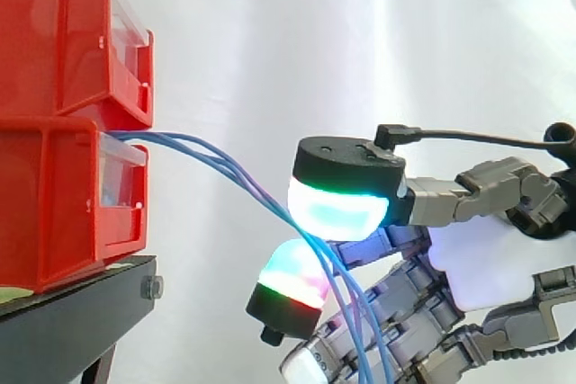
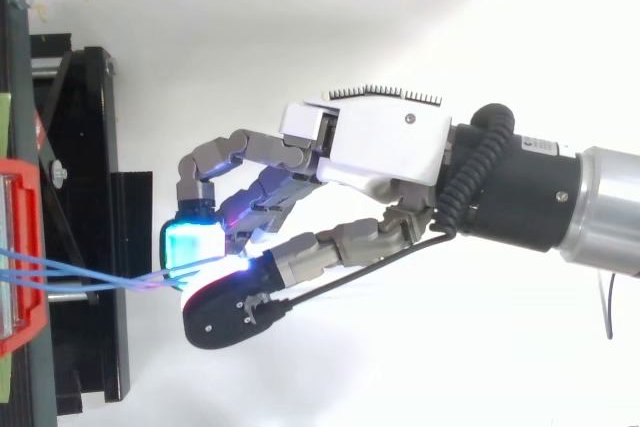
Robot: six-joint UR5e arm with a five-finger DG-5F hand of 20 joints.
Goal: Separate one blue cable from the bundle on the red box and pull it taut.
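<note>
the hand (image 2: 370, 142) has the blue cables (image 1: 270, 202) loose between its pads (image 1: 337, 209); they slope from the red bins (image 1: 63, 132) at 9 o'clock toward 5.

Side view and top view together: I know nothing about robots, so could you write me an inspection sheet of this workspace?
Surface: black stand carrying two stacked red bins.
Job's things: blue cables come out of the front of the lower bin.
Clutter: nothing seen.
Hand: hand has curled fingers, with its glowing pads open around the cables together; none separated yet.
Cables: they sag in a curve from bin to hand and hang on below it, not taut.
Surroundings: white curtain.
</note>
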